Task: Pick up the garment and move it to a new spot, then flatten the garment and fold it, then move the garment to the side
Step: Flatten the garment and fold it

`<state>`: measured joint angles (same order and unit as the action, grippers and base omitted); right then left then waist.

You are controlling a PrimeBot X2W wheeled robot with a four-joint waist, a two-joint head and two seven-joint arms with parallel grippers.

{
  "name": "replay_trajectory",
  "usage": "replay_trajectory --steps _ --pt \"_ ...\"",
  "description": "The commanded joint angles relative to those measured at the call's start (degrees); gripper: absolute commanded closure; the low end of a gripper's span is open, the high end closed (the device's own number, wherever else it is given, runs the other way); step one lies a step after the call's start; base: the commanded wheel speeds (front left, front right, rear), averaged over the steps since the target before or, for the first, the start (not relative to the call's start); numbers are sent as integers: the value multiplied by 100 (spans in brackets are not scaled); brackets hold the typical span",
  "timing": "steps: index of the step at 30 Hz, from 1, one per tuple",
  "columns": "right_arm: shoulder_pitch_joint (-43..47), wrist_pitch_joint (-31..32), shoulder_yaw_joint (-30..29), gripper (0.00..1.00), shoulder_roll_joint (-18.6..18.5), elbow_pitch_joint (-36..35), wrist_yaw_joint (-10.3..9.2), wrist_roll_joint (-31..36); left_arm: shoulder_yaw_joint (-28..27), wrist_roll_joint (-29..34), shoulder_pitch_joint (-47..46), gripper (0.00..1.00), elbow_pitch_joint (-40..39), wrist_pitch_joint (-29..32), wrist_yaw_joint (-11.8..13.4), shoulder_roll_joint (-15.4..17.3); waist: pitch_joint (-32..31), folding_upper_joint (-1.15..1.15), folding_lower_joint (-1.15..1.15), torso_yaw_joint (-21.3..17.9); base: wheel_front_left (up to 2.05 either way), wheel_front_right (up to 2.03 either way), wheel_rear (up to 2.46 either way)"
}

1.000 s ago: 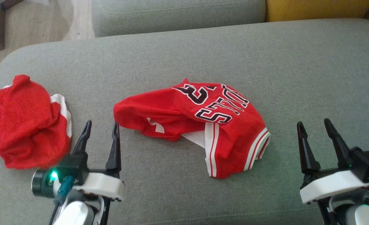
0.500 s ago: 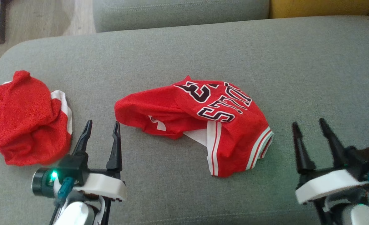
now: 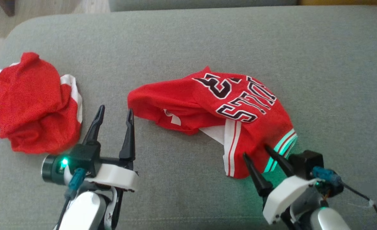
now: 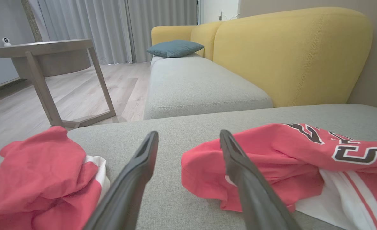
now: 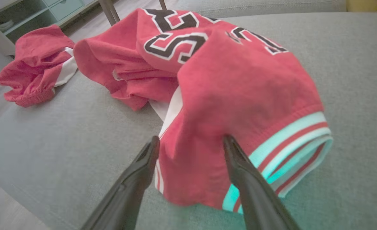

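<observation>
A crumpled red garment with black-and-white lettering and striped white hems lies mid-cushion; it also shows in the left wrist view and the right wrist view. My right gripper is open at its near striped corner, the fingers straddling the fabric edge. Just left of the garment's left end stands my left gripper, open and empty, with its right finger beside the cloth.
A second crumpled red-and-white cloth lies at the left end of the grey sofa cushion. Beyond the cushion edge are a wooden side table, bare floor, and a yellow sofa back.
The head camera has tilted down. My right gripper has swung left and down to the garment's near striped corner. The left gripper keeps its place beside the garment.
</observation>
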<state>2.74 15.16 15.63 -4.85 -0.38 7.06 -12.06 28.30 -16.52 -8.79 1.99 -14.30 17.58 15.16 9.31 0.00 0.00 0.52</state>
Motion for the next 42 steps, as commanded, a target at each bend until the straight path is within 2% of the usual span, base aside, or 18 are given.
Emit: replay_trajectory --steps 1,2,3,4,5,12,17,22,27,30,31,39,40,41,42 --pt "-273 7 81 0 -50 -156 43 68 -192 82 -282 0 -158 -68 -30 41 75 0 0 65 0 0 0" --pt "-311 8 45 0 -32 -113 43 95 -185 93 -305 0 -151 -68 -35 26 101 0 0 83 0 0 0" --pt "-341 22 -13 20 -16 -67 43 143 -178 105 -327 0 -146 -68 -40 9 123 0 0 100 0 0 0" --pt "-371 31 -78 64 -5 -32 43 210 -174 116 -345 0 -141 -69 -44 -6 141 0 0 114 0 0 0" --pt "-395 26 -147 100 11 -10 43 248 -173 127 -361 0 -139 -69 -49 -19 156 0 0 125 0 0 0" --pt "-526 -173 -587 100 -25 -285 43 276 -215 192 -414 0 -116 -69 -81 -89 189 0 0 152 0 0 0" --pt "-833 -139 -809 100 -426 -602 43 114 -251 241 -436 0 -129 -69 -104 -139 222 0 0 133 0 0 0" --pt "-1429 54 -956 100 -917 -529 43 -193 -246 308 -526 0 -134 -70 -164 -202 388 0 0 165 0 0 0" --pt "-2045 139 -962 100 -1296 -153 43 -554 -218 378 -654 0 -135 -70 -226 -276 636 0 0 257 0 0 0" --pt "-2510 152 -930 100 -1573 296 43 -793 -190 440 -783 0 -140 -70 -276 -352 883 0 0 364 0 0 0" --pt "-2778 122 -893 100 -1733 660 43 -929 -166 490 -881 0 -136 -70 -310 -416 1034 0 0 451 0 0 0" --pt "-3532 -385 -524 100 -2087 1771 43 -1288 -196 633 -1148 0 -87 -70 -427 -615 1489 0 0 593 0 0 0" --pt "-3591 -470 -473 91 -2097 1881 43 -1324 -208 646 -1163 0 -70 -70 -444 -631 1498 0 0 584 0 0 0" --pt "-3636 -578 -427 53 -2107 1973 43 -1329 -221 657 -1172 0 -49 -70 -461 -644 1492 0 0 568 0 0 0" --pt "-3659 -707 -395 0 -2088 2044 43 -1349 -238 666 -1170 0 -26 -70 -475 -653 1467 0 0 540 0 0 0"
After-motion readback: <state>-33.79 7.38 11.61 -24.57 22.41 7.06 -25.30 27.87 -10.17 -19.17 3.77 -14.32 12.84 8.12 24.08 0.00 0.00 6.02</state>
